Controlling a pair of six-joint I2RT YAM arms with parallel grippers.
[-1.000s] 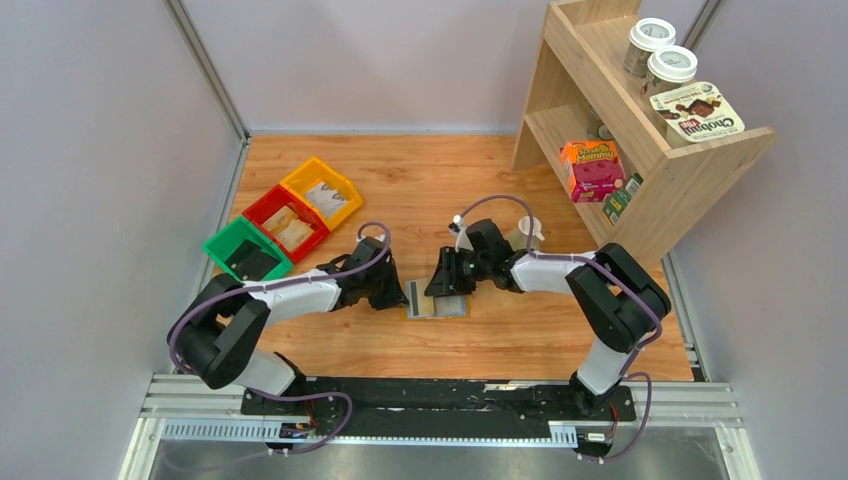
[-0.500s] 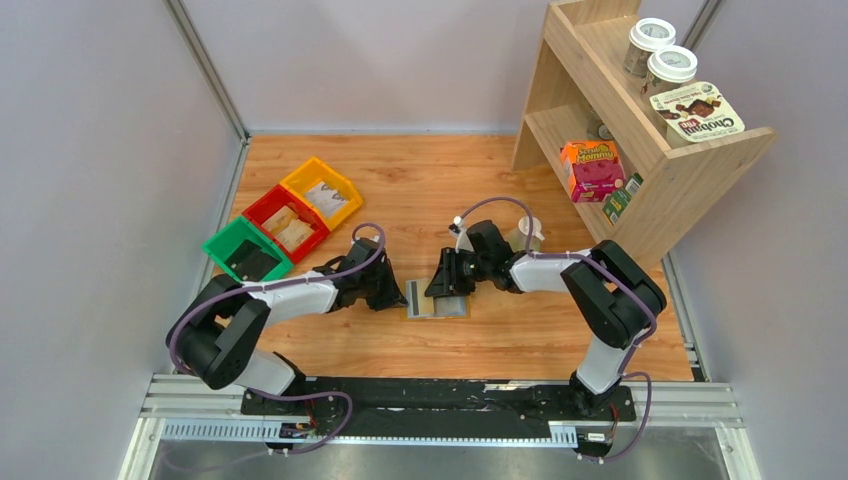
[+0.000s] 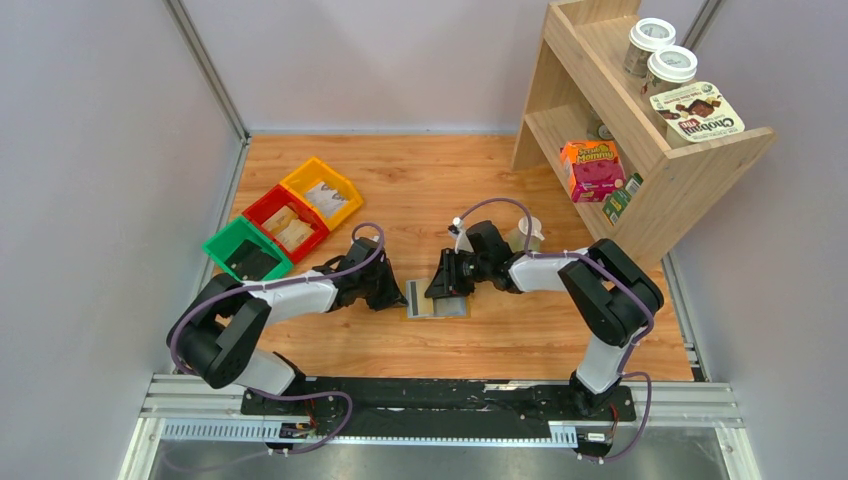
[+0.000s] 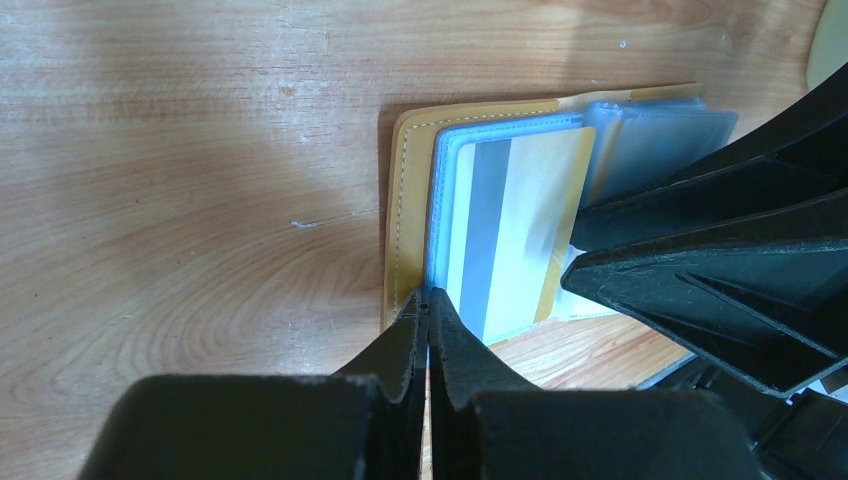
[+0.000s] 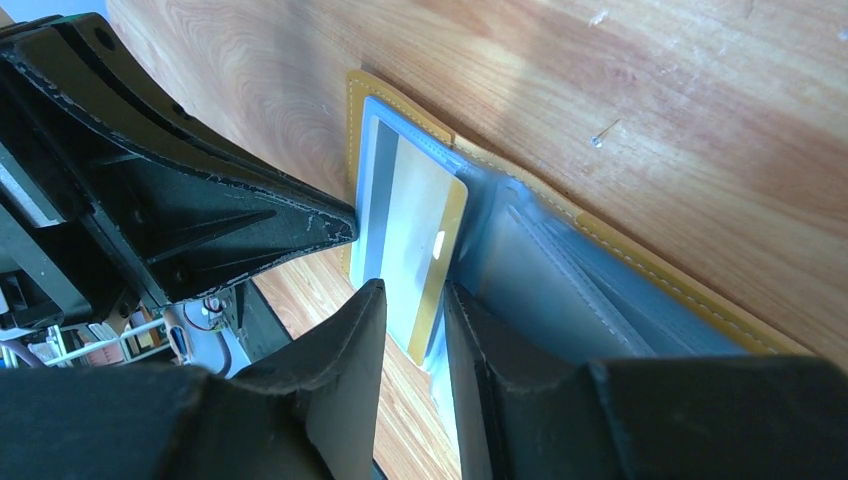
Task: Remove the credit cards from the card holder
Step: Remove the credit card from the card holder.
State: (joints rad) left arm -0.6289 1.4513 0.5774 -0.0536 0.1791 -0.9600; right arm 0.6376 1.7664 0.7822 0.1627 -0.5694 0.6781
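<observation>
The yellow card holder lies open on the table between both grippers. Its stitched yellow flap shows beside clear blue sleeves. A pale credit card with a grey stripe and gold edge sits partly out of the left sleeve; it also shows in the right wrist view. My left gripper is shut, its tips pressing on the sleeve's near left edge. My right gripper is slightly open, its fingers either side of the card's gold corner, not closed on it. From above, the left gripper and right gripper meet over the holder.
Green, red and yellow bins with tan packets stand at the back left. A wooden shelf with cups and boxes stands at the back right. A pale cup sits behind the right wrist.
Almost nothing; the right arm's elbow has crept slightly left. Both grippers stay at the card holder.
</observation>
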